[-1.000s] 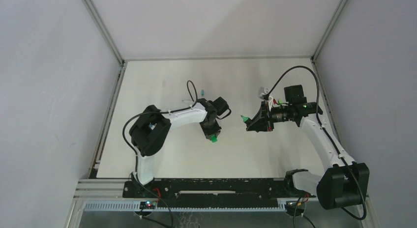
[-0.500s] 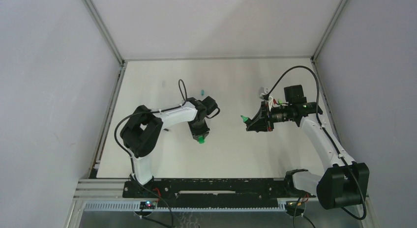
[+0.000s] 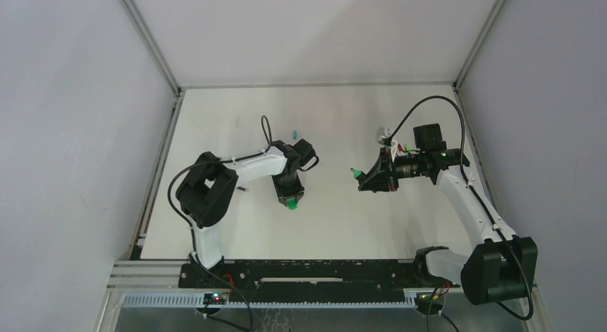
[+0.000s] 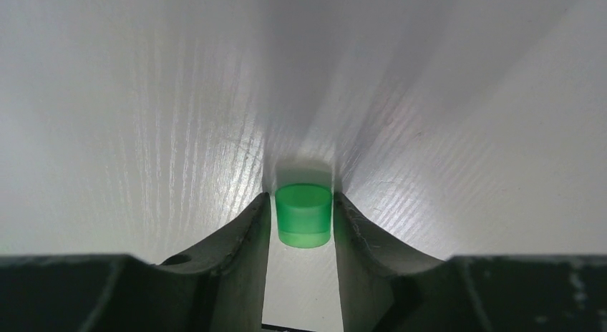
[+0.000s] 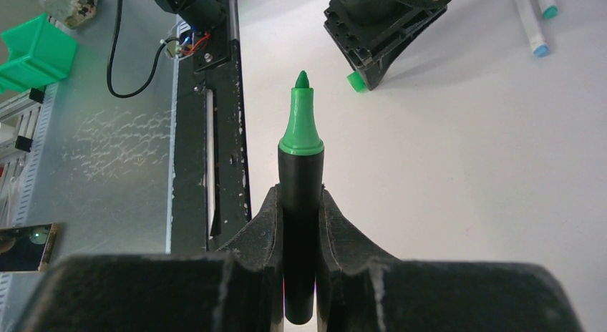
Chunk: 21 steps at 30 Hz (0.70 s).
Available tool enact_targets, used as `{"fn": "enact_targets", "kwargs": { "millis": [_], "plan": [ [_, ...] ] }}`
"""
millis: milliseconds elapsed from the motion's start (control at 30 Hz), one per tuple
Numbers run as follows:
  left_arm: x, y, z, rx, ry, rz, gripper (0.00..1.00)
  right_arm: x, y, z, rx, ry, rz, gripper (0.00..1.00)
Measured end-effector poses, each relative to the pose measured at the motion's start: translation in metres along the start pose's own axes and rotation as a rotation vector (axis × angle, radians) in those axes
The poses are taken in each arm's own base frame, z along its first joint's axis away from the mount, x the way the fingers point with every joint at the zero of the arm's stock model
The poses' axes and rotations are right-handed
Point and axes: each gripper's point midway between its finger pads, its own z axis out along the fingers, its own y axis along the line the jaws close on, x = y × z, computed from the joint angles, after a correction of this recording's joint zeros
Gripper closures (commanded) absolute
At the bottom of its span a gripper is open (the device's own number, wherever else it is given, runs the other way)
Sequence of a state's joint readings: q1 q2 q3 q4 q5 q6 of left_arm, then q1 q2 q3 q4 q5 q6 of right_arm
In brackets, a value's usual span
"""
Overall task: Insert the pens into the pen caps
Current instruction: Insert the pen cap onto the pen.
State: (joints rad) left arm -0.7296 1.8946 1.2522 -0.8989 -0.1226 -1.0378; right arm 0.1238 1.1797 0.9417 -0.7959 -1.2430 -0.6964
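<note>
- Left gripper (image 4: pixel 302 200) is low on the white table (image 3: pixel 358 225). Its jaws flank a chunky bright green plastic cap (image 4: pixel 304 216), lying on its side at seven o'clock from centre. I cannot tell whether they grip it or not.
- Right gripper (image 5: pixel 300 193) is clenched on a thick black marker with a green tip (image 5: pixel 301 160), at three o'clock, its nib pointing toward nine.
- To cap it well, steady the cap with its mouth facing the nib, line both up, then push straight.

The left arm (image 3: pixel 252 167) and right arm (image 3: pixel 469 203) share white link shells and chunky black joint housings. A black cable (image 3: pixel 429 100) loops over each wrist. The gripper fingers (image 4: pixel 236 253) are dark, matte, inward-curving, lightly scuffed.
</note>
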Motion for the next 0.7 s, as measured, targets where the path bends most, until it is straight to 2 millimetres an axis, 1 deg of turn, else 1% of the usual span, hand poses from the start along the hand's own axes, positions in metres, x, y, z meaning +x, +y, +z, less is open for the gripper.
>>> {"fn": "enact_targets", "kwargs": {
  "millis": [133,267,433,567,700],
  "plan": [
    [-0.0002,-0.0018,0.0000,-0.001,0.007,0.011,0.66,0.0000,0.0000,-0.0001,0.000,0.000,-0.006,1.00],
    [0.0002,-0.0031,0.0001,0.002,0.012,0.015,0.81,0.0002,0.0009,-0.0003,-0.001,0.001,-0.011,1.00],
    [0.0002,-0.0029,-0.0002,0.007,0.017,0.015,0.91,0.0003,0.0033,-0.0006,-0.008,-0.001,-0.012,1.00],
    [0.0009,-0.0018,-0.0015,0.033,0.006,0.010,0.98,0.0006,0.0060,-0.0007,-0.019,-0.005,-0.011,1.00],
    [0.0048,0.0050,-0.0063,0.081,-0.020,0.007,1.00,-0.0002,0.0099,-0.0009,-0.036,-0.015,-0.004,1.00]
  ]
}}
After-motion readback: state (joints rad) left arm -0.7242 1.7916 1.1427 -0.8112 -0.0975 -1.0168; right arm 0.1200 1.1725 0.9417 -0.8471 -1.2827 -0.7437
